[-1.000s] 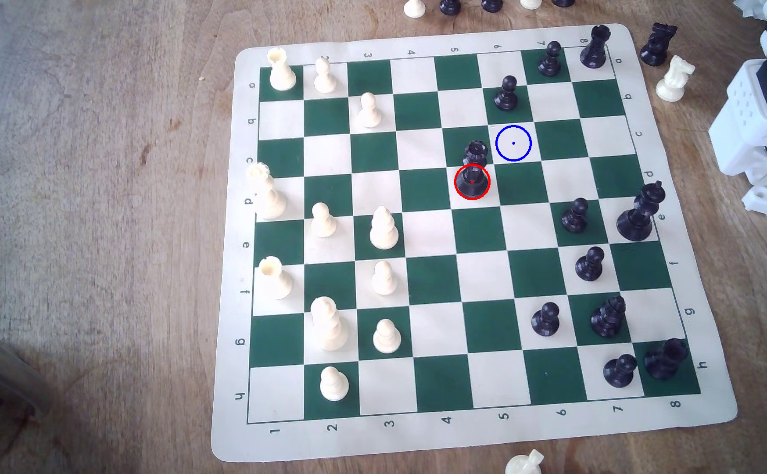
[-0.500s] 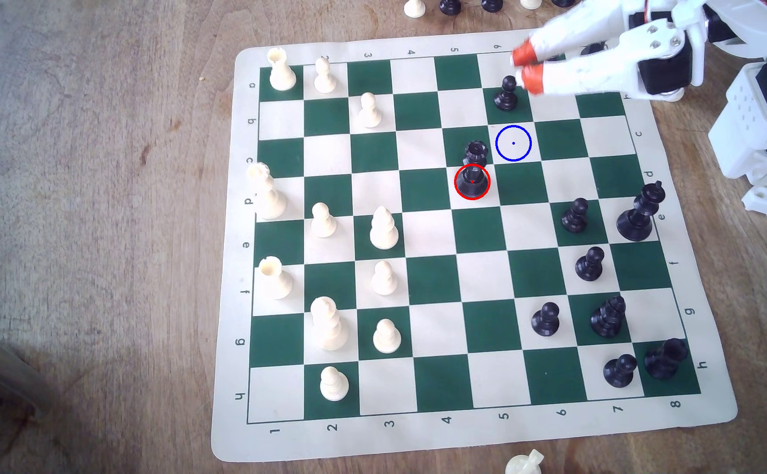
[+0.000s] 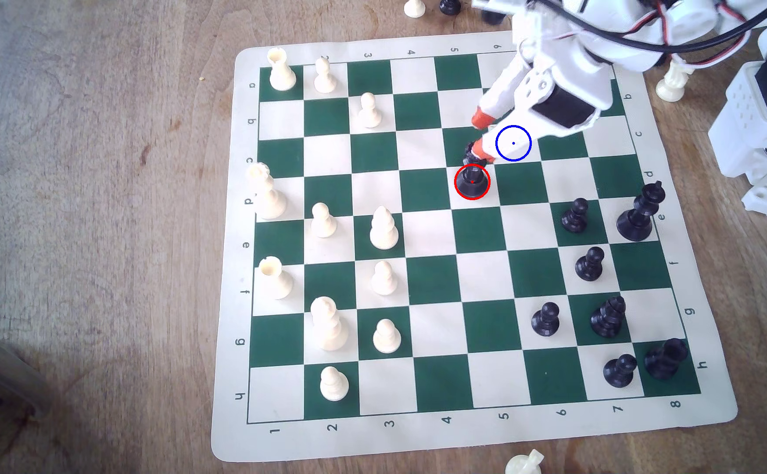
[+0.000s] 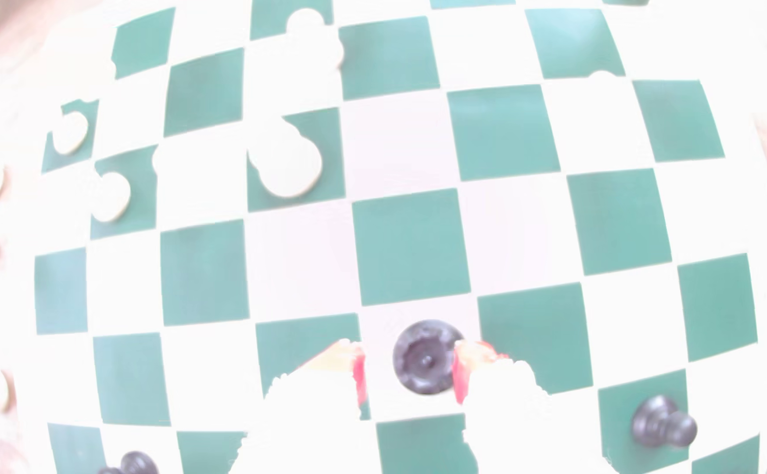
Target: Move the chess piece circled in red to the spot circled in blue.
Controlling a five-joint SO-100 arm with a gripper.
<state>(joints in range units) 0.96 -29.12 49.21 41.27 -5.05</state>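
Observation:
The chess piece circled in red is a tall black piece with a serrated crown, standing upright on a cream square near the board's middle. In the wrist view its crown sits between my orange-tipped fingers. One pad is close against it and a gap shows on the other side. My gripper is partly open, with its fingers on either side of the crown, which one orange tip partly covers. The spot circled in blue is the cream square diagonally beside the piece; the gripper's body hangs just over its far edge.
Black pawns and a black king stand on the exterior view's right side of the green-and-cream board. White pieces fill its left side. A white knight and the arm's base are off the board at the right.
The arm swung in from the exterior view's upper right and came down over the red-circled piece, and its fingers spread apart around the crown. The piece has not moved.

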